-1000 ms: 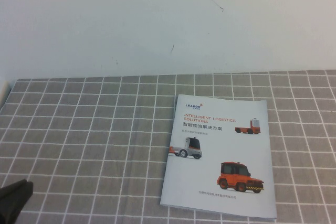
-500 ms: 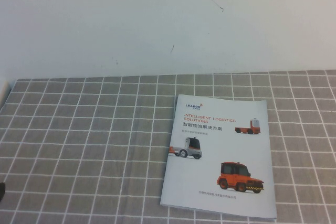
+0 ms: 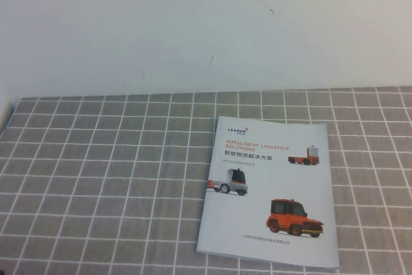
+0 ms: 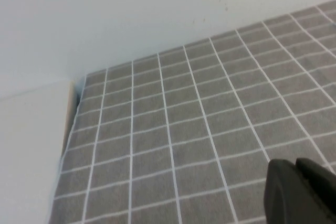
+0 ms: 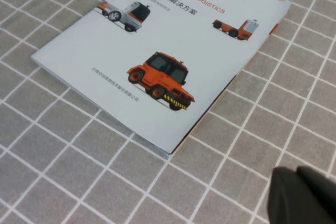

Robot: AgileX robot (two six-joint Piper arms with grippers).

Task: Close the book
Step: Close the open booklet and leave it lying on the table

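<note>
Gone from the high view's near-left corner: left gripper (image 4: 296, 184), over checked tabletop (image 4: 157, 145).
Book (image 3: 269, 191) closed, flat right of centre, cover up (orange trucks); right gripper (image 5: 299, 187) near its corner; clenched or released, cannot tell for either.

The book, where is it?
The book lies closed on the checked cloth, right of centre in the high view; right gripper near its corner, left gripper far left.
</note>
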